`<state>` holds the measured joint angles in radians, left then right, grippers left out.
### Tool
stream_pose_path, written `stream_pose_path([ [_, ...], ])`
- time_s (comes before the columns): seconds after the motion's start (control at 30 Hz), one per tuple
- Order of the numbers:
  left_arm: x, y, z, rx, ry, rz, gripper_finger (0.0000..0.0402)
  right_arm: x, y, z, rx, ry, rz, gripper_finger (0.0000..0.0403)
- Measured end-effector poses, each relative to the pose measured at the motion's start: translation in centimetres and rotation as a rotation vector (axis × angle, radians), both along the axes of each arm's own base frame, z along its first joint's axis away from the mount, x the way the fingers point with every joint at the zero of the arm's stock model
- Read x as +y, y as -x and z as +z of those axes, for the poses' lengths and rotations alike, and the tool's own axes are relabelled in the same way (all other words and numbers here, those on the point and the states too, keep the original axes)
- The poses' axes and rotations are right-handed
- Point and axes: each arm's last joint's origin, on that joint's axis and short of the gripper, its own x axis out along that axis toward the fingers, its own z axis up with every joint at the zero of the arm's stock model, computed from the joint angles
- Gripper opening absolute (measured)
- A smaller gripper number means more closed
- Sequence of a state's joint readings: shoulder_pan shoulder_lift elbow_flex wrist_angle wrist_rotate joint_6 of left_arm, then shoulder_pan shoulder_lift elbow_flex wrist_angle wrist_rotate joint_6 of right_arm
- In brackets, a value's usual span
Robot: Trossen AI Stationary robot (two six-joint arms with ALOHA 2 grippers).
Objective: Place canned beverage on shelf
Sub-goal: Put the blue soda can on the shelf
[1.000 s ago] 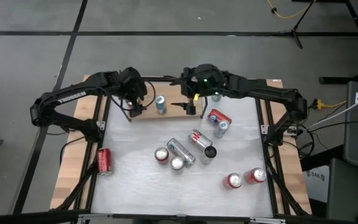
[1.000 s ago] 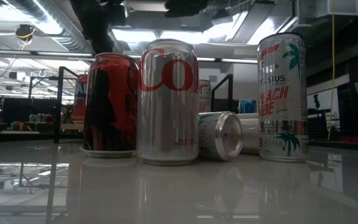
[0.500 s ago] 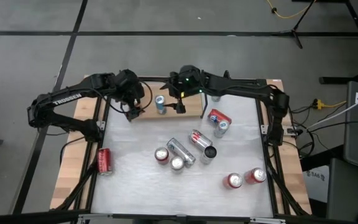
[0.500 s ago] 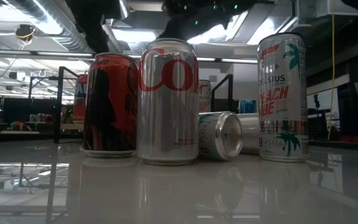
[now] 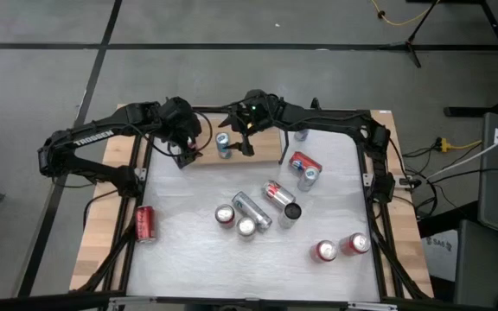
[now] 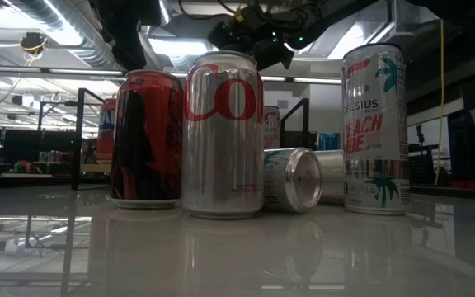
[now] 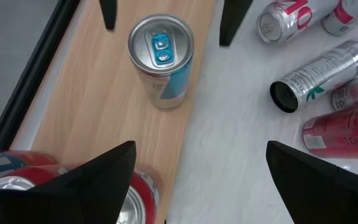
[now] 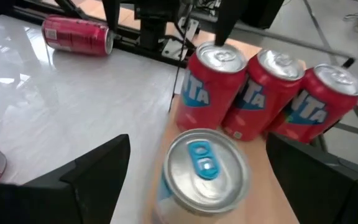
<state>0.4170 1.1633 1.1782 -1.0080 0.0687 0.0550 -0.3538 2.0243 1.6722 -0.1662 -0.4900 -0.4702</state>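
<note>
The shelf (image 5: pixel 264 149), a wooden board, lies along the table's far edge. On it stands a silver can with a blue tab (image 5: pixel 223 143) (image 7: pixel 160 53) (image 8: pixel 204 167). Three red cans (image 8: pixel 263 93) stand in a row at the shelf's left end. My right gripper (image 5: pixel 237 145) (image 8: pixel 197 142) is open and hangs low over the shelf. Its fingers stand on either side of the silver can, apart from it. My left gripper (image 5: pixel 188 155) (image 7: pixel 201 149) is open above the red cans and holds nothing.
Several cans stand and lie in the table's middle (image 5: pixel 251 212). One red can (image 5: pixel 145 223) lies at the left edge, and two red cans (image 5: pixel 340 249) stand at the near right. A red can (image 5: pixel 305 162) and a silver one (image 5: pixel 300 134) are by the shelf's right end.
My right gripper has gone down and toward the table's left along the shelf. It is now at the silver can, with its fingers open as before. My left gripper has stayed above the red cans.
</note>
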Motion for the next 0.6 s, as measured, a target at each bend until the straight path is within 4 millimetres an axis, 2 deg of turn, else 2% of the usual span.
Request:
stream_pose_path([
  [0.17,0.0,0.0,0.0,0.0,0.0,0.001,0.0352,-0.2,-0.4,-1.2,0.024,-0.004,-0.009,0.0367],
  [0.6,0.0,0.0,0.0,0.0,0.002,0.003,0.0352,-0.2,-0.6,-1.8,0.04,-0.026,-0.017,0.0367],
])
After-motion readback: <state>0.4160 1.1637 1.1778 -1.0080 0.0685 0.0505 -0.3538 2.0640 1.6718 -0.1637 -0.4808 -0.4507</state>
